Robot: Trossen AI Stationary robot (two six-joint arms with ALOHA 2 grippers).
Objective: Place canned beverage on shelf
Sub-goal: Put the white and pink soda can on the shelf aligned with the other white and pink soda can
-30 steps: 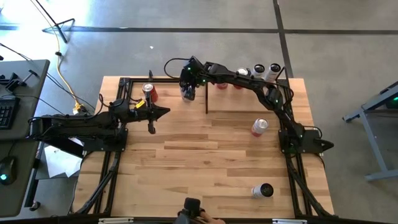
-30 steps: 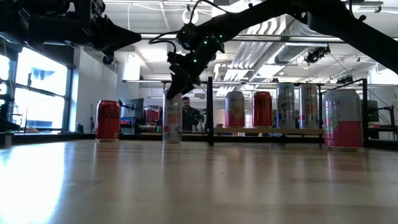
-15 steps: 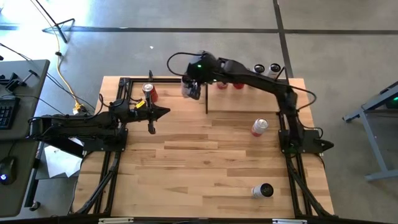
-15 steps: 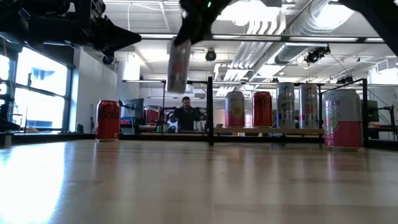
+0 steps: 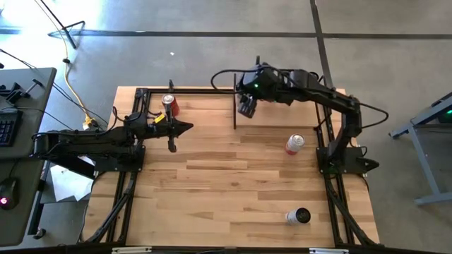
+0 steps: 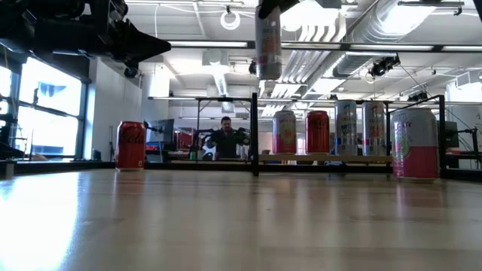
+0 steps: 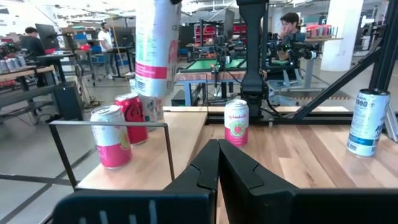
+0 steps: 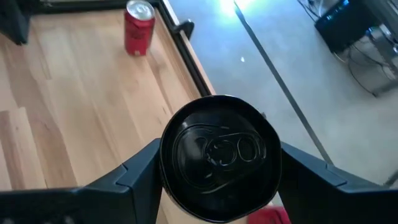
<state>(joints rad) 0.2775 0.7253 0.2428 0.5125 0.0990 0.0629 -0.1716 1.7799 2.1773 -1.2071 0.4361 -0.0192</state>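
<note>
High view: I see the right gripper [image 5: 246,106] clamped on a can [image 5: 246,109], held in the air above the shelf [image 5: 282,115] just beside its black end plate [image 5: 234,107], while the left gripper [image 5: 172,145] waits, fingers closed, near a red can [image 5: 169,104]. Low view: the held can [image 6: 268,41] hangs high, well clear of the cans standing on the shelf [image 6: 354,159]. Right wrist view: its dark top [image 8: 219,157] sits gripped between both fingers [image 8: 130,174].

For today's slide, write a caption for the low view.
Right gripper holds a can high above the shelf, where four cans already stand.
</note>
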